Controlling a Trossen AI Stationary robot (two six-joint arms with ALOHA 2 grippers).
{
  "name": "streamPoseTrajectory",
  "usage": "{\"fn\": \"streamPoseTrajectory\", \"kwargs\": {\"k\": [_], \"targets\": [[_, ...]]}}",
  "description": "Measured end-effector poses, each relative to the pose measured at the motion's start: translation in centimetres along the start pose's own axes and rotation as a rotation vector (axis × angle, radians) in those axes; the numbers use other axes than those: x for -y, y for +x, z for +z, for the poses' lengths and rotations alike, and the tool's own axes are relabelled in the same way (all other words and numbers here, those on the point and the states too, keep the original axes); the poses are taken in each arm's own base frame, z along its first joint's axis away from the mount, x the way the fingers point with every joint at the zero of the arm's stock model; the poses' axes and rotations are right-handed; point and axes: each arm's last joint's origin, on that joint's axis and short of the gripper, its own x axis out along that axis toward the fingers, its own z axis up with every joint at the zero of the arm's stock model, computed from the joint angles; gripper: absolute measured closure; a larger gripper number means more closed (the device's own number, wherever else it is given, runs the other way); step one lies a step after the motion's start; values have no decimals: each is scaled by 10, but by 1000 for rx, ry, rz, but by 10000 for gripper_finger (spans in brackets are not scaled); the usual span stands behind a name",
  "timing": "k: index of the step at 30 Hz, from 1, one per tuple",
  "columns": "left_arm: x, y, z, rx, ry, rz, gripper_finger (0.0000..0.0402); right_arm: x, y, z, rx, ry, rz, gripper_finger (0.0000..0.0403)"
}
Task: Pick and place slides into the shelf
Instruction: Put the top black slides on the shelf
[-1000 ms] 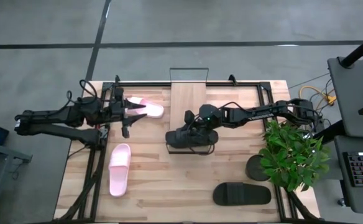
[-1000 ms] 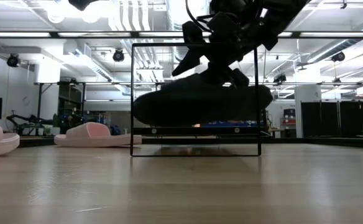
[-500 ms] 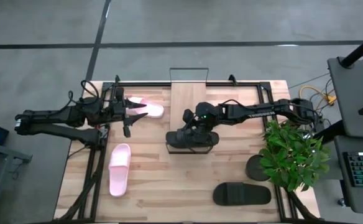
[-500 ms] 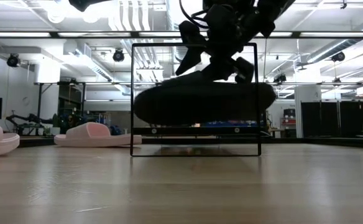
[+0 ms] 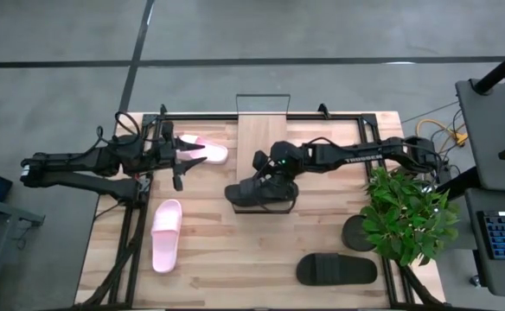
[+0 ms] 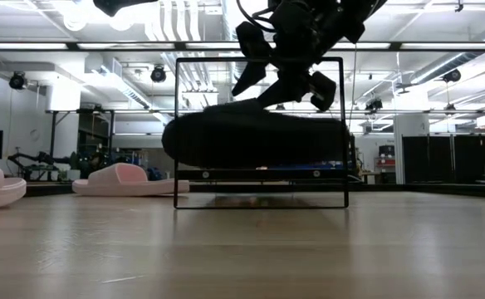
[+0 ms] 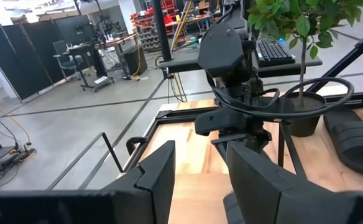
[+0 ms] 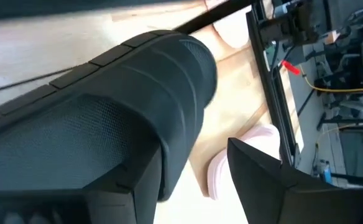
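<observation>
One black slide [image 5: 259,194] [image 6: 255,139] lies level inside the wire frame at the near end of the shelf [image 5: 261,138], raised off the table. My right gripper [image 5: 268,175] [image 6: 282,87] stands over its strap with the fingers apart. My left gripper [image 5: 192,154] [image 7: 200,149] hovers open over a pink slide [image 5: 207,150] at the far left and touches nothing. The second pink slide [image 5: 166,235] lies flat near the left edge. The second black slide [image 5: 336,269] lies flat at the near right. My right gripper comes at the black slide from above, slanting from the table's right. One finger [image 8: 107,193] lies against the ribbed strap [image 8: 163,93]; the other finger [image 8: 256,174] stands free beside it. The slide lies level in the shelf's frame, not lifted.
A potted plant [image 5: 404,212] and a round black base [image 5: 359,231] stand at the table's right edge. The black table frame [image 5: 131,216] runs along the left side. Bare wood lies between the shelf and the near edge.
The black slide has slid a little toward the table's left inside the wire frame and has stayed about level. My right gripper has turned slightly in place. My left arm has kept still.
</observation>
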Motion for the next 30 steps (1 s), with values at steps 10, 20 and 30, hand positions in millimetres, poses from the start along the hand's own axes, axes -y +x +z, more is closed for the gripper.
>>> {"fn": "streamPoseTrajectory", "kwargs": {"k": [10, 20, 30], "targets": [[0, 1, 0, -3, 1, 0, 272, 1, -1, -4, -154, 26, -37, 229], [1, 3, -2, -19, 4, -3, 272, -1, -3, 13, -150, 56, 5, 229], [2, 6, -5, -35, -35, -5, 272, 9, -10, 15, -248, 102, -23, 229]]}}
